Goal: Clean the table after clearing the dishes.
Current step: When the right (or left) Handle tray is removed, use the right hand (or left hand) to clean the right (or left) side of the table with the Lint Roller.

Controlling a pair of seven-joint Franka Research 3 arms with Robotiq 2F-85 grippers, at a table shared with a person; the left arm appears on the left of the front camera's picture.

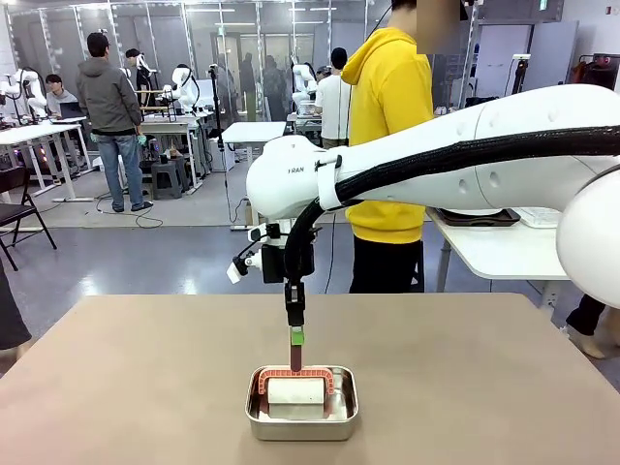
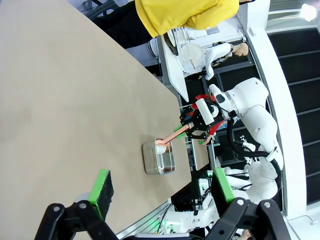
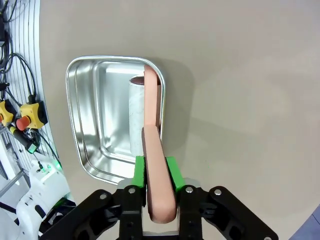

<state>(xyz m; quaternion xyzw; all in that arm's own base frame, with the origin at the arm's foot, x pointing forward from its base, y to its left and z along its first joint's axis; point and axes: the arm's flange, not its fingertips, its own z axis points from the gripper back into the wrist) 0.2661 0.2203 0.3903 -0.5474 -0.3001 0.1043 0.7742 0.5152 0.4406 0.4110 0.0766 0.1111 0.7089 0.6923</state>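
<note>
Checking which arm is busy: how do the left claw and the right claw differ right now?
The left claw stands wide open, nothing between its green pads; the right claw is shut on the salmon handle of a white roller. The left claw hangs over bare table, off from the steel pan; the right claw is right over the pan holding the roller. Both are black with green pads.

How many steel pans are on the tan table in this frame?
1: the steel pan sits near the table's robot-side edge, about mid-width, holding a white cleaning tool whose salmon handle the right gripper clamps. No other seems hidden.
</note>
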